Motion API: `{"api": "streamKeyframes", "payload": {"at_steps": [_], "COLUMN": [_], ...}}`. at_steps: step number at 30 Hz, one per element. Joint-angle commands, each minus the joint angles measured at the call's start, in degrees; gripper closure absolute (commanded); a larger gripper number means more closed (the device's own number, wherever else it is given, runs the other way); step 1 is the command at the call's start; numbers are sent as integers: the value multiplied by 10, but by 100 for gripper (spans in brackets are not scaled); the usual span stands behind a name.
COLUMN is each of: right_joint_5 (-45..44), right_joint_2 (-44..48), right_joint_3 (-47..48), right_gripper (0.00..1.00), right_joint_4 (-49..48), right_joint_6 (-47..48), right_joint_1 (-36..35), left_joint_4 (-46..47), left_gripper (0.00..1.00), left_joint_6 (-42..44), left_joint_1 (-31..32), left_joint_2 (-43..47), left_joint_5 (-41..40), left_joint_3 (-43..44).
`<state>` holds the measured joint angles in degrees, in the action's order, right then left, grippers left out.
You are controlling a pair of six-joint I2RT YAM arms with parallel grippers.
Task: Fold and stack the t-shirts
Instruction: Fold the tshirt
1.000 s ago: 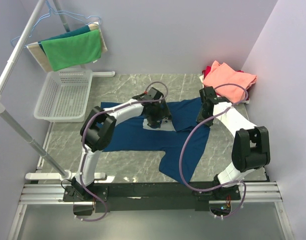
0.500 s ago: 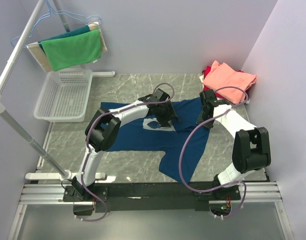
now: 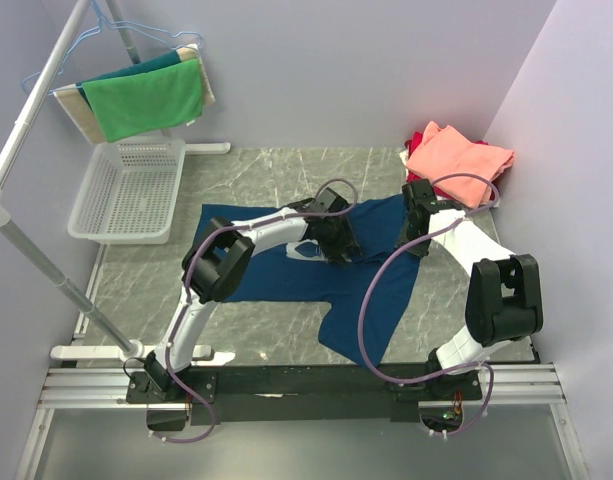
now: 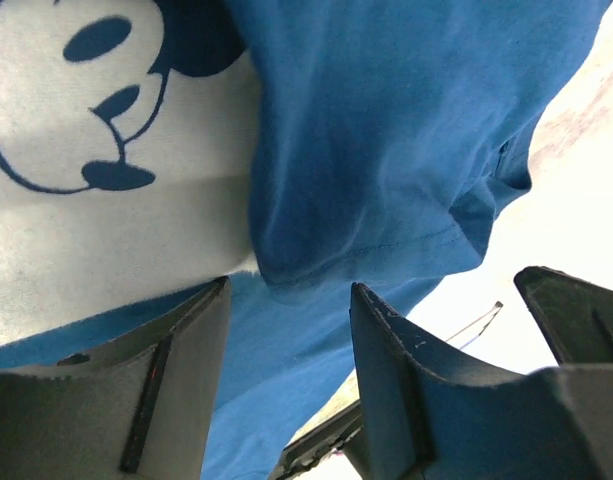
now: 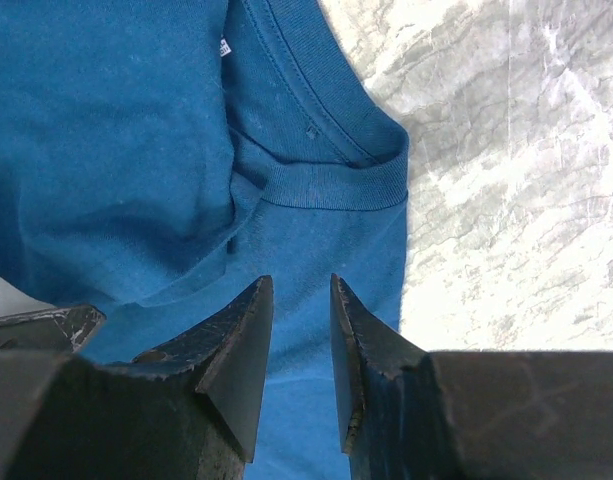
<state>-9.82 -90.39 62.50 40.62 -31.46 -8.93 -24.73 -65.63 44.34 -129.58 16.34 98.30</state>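
A dark navy t-shirt (image 3: 261, 278) lies spread and partly bunched on the marble table (image 3: 246, 165), with its pale mouse print (image 3: 304, 250) facing up. My left gripper (image 3: 338, 243) hovers low over the shirt's middle. In the left wrist view it (image 4: 286, 335) is open above a blue fold (image 4: 386, 130) beside the print (image 4: 76, 200). My right gripper (image 3: 414, 232) is just to the right. In its wrist view it (image 5: 301, 330) stands a little open over the cloth below the ribbed collar (image 5: 331, 183). A folded salmon-pink t-shirt (image 3: 458, 155) lies on a red one (image 3: 422, 135) at the back right.
A white mesh basket (image 3: 126, 190) stands at the back left, under a bright green cloth (image 3: 146, 100) on a hanger. A white rack pole (image 3: 36, 265) slants along the left side. Bare marble (image 5: 506, 150) shows right of the collar. Walls close the back and right.
My left gripper has slid right across the print toward the bunched fold, and its jaws have narrowed. The right gripper has hardly shifted.
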Motion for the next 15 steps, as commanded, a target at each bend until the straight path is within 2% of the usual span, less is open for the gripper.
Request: {"api": "streamKeyframes", "payload": {"at_steps": [1, 5, 10, 15], "right_joint_5": [-5, -9, -12, -11], "right_joint_2": [5, 2, 0, -3], "right_joint_3": [2, 6, 1, 1], "right_gripper": [64, 64, 64, 65], "right_joint_4": [-8, -5, -5, -7], "right_joint_6": [5, 6, 4, 4], "right_joint_1": [8, 7, 7, 7], "left_joint_4": [7, 5, 1, -12], "left_gripper": [44, 46, 55, 54], "left_joint_6": [16, 16, 19, 26], "left_joint_1": [2, 2, 2, 2], "left_joint_2": [-16, -30, -30, -15], "left_joint_5": [-5, -2, -1, -10], "left_joint_3": [33, 51, 58, 48]}}
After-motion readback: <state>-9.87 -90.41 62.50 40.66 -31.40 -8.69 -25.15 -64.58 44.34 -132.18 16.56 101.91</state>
